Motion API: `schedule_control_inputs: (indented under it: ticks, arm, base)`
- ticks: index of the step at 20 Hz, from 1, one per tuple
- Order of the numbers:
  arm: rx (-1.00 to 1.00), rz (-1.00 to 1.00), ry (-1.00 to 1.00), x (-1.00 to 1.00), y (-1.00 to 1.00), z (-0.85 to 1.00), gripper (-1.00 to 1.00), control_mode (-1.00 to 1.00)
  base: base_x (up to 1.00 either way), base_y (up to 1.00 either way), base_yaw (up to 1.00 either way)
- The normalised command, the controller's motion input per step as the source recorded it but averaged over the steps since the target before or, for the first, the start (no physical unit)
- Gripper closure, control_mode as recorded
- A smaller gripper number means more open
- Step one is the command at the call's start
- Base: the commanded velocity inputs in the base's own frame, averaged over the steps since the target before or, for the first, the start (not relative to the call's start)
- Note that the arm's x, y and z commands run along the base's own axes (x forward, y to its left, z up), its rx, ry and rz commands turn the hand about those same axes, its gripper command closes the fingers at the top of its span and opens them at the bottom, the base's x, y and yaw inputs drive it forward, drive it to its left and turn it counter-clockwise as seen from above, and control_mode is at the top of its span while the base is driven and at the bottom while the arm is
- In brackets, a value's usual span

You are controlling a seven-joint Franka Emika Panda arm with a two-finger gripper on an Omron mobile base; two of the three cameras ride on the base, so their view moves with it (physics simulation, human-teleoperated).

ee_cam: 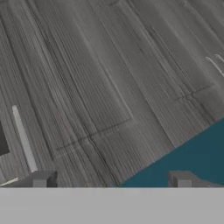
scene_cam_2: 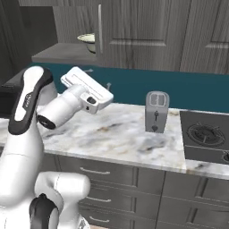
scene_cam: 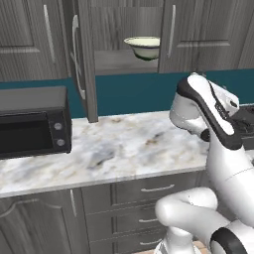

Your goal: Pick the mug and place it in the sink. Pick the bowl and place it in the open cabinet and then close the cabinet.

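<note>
Hand view: gripper, jaws wide and empty, faces cabinet door; bowl sits well apart, shelved.

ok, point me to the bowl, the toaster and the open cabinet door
bowl (scene_cam: 144,47), left base view, on its cream rim, sitting on the cabinet shelf
toaster (scene_cam_2: 157,112), right base view, on its front face
cabinet door (scene_cam: 85,64), left base view, on the edge of the swung-out door
</note>
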Motion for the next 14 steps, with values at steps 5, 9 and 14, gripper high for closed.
schedule_control_inputs:
  ticks: [5,9,14]
  arm:
    - [0.04,-0.05,-0.01,-0.83,0.34,0.2,-1.0,-1.0]
    - [0.1,0.0,-0.07,-0.81,0.41,0.04,-1.0,-1.0]
    - [0.16,0.0,-0.09,-0.82,0.34,0.13,-1.0,-1.0]
  base:
    - [0.0,0.0,0.0]
    - [0.0,0.0,0.0]
    - [0.0,0.0,0.0]
